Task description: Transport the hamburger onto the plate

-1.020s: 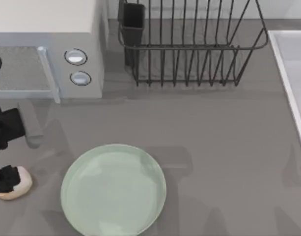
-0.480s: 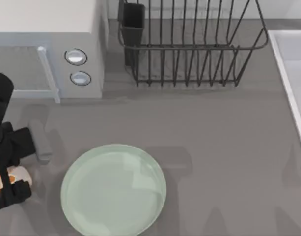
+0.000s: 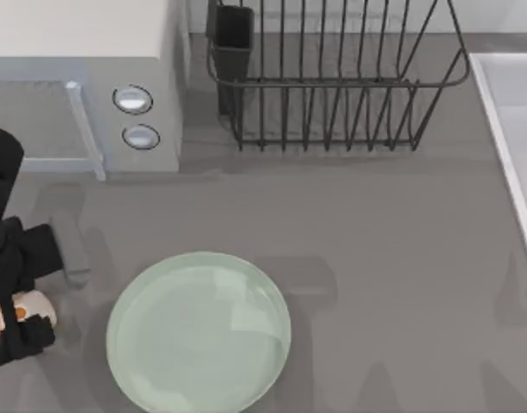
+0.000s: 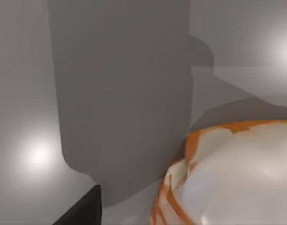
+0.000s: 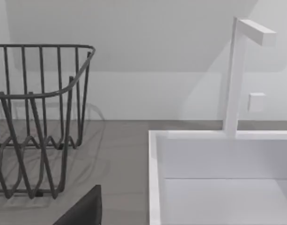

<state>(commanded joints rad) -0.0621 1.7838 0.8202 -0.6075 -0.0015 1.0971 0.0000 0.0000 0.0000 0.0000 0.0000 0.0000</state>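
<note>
While open at the hamburger [image 3: 22,307], left gripper [image 3: 19,311] at table's left, beside plate [image 3: 199,331].

A rendered kitchen counter: a grey worktop [image 3: 375,224] carries a microwave [image 3: 82,77] with two round knobs at the top view's left, a dark wire dish rack [image 3: 332,77] at the back, and a white sink [image 5: 218,178] with its faucet [image 5: 237,70] at the right.

Microwave [image 3: 82,86] back-left on the grey counter [image 3: 375,258], black wire dish rack [image 3: 332,77] beside it, white sink [image 5: 218,178] with faucet [image 5: 237,75] at right.
</note>
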